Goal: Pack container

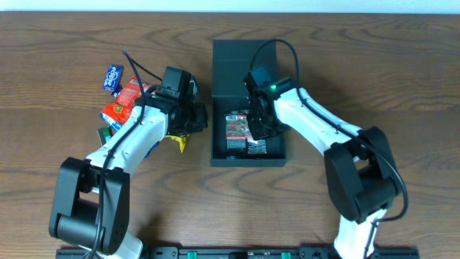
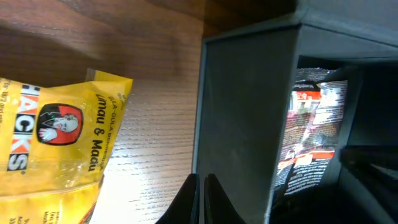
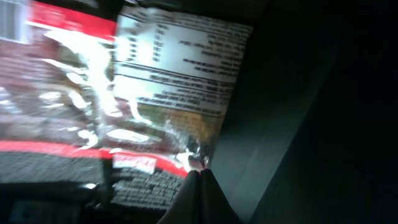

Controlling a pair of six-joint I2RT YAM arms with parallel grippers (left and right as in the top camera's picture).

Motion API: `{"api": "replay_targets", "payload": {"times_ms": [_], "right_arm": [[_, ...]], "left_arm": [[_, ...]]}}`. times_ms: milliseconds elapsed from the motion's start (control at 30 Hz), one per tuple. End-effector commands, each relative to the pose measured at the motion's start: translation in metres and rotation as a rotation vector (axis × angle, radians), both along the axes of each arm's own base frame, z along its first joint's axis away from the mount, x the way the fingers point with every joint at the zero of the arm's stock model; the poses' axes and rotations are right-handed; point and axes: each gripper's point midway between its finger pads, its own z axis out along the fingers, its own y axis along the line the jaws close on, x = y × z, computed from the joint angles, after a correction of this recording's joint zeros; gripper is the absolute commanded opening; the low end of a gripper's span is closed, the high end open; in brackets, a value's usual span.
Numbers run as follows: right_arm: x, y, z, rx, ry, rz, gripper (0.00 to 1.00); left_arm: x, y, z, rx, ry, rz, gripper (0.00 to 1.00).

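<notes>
The container sits in the middle of the table, its lid folded open toward the far side. Inside it lies a red packet of glossy foil.

To its left I see a loose heap of snacks: a blue packet farthest out, an orange-red packet next to it, and a yellow packet nearest the box, partly under my left arm. The left gripper hangs just outside the container's left wall, clenched on nothing. That wall stands between it and the inside of the box.

The right gripper is down inside the container, over the red packet's right side.

Only the left wrist camera gives me readable print. The yellow packet shows "HACKS", "& Madu" and a small portrait in a red badge. The closed fingers are low in that frame, beside the grey wall.

The right wrist view shows the red packet with a white panel of fine text, too blurred to read. The right gripper is pressed shut at the foil's corner. I cannot tell whether any foil is nipped between the tips.
</notes>
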Motion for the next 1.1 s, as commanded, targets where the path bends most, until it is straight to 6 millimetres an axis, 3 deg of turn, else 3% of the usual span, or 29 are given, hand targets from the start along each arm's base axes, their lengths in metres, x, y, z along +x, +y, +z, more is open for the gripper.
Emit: {"api": "replay_targets", "payload": {"times_ms": [0,200,633,733,1067], "right_arm": [[-0.001,-0.003,-0.01,-0.04,0.005,-0.017,0.02],[-0.001,0.002,-0.024,-0.045,0.017,-0.006,0.02],[-0.009,0.044,-0.024,0.014,-0.018,0.084,0.02],[-0.007,0.042,-0.021,0.013,-0.02,0.078,0.02],[0.027,0.01,0.014,-0.118,-0.199,-0.016,0.02]], "left_arm": [[-0.003,-0.001,-0.004,-0.008,0.019,0.005,0.06],[-0.003,-0.002,-0.01,-0.009,0.031,0.002,0.06],[-0.005,-0.014,-0.021,-0.07,0.072,-0.022,0.06],[-0.003,-0.014,-0.021,-0.072,0.065,-0.023,0.06],[-0.001,-0.014,-0.02,-0.073,0.057,-0.022,0.06]]}}
